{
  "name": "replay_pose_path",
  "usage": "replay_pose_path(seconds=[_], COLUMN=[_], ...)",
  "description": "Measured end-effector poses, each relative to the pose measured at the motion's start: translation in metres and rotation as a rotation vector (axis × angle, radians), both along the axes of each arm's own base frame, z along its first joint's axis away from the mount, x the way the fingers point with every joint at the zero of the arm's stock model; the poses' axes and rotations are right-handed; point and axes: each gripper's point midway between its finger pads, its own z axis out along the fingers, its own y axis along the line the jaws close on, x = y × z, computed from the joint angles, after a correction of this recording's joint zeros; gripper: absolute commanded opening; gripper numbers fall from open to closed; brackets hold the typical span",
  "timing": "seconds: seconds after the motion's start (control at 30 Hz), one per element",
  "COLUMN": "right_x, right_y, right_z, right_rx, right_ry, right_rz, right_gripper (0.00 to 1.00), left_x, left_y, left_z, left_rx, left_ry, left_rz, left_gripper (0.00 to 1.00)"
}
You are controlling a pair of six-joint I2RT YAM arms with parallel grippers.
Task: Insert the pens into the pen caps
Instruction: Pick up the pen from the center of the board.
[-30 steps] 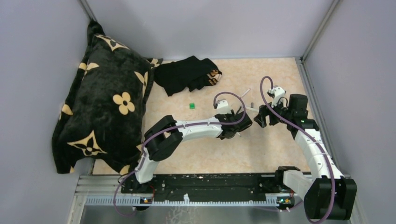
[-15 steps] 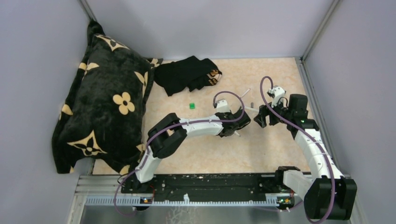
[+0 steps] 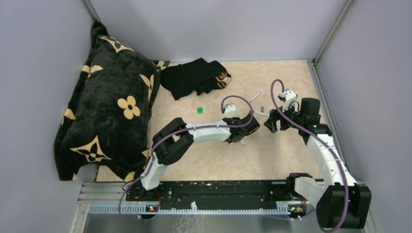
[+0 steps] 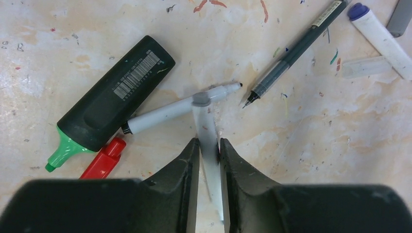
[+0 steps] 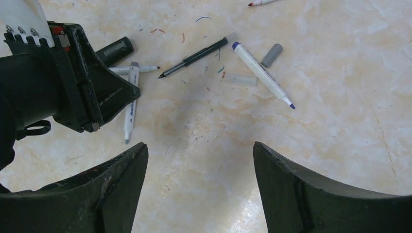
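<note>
In the left wrist view my left gripper (image 4: pixel 209 143) is shut on a white pen (image 4: pixel 203 114) with a grey end, which lies on the table and crosses a second white pen (image 4: pixel 165 112). Left of them lie a thick black marker (image 4: pixel 114 94) with a green tip and a red cap (image 4: pixel 103 162). A thin dark pen (image 4: pixel 291 53), a white pen (image 4: pixel 381 39), a clear cap (image 4: pixel 364 67) and a grey cap (image 4: pixel 399 17) lie to the right. My right gripper (image 5: pixel 200 150) hovers open over bare table. A green cap (image 3: pixel 199 110) sits apart, further left.
A large black flowered pillow (image 3: pixel 111 107) fills the left side, and a black cloth (image 3: pixel 194 76) lies at the back. Grey walls (image 3: pixel 340 63) close in the table. A red-tipped pen (image 5: pixel 260 2) shows at the top edge of the right wrist view.
My left gripper's jaws have narrowed onto the white pen, and its arm has shifted slightly. The right arm has not moved.
</note>
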Motion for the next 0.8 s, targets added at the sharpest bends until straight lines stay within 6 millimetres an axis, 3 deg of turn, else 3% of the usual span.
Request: replay_pose_path(seconds=[0.3, 0.5, 0.8], right_x=[-0.002, -0.007, -0.02], right_y=[0.003, 0.009, 0.025], right_z=[0.001, 0.001, 0.006], right_rx=[0.012, 0.031, 0.077], right_ry=[0.0, 0.011, -0.002], right_rz=[0.015, 0.048, 0.17], right_gripper=[0.78, 0.78, 0.79], left_x=[-0.006, -0.022, -0.042], left_y=[0.004, 0.015, 0.022], left_z=[0.0, 0.002, 0.032], left_rx=[-0.025, -0.021, -0.089], left_ry=[0.007, 0.033, -0.031], left_rz=[-0.016, -0.087, -0.304], left_gripper=[0.17, 0.14, 0.0])
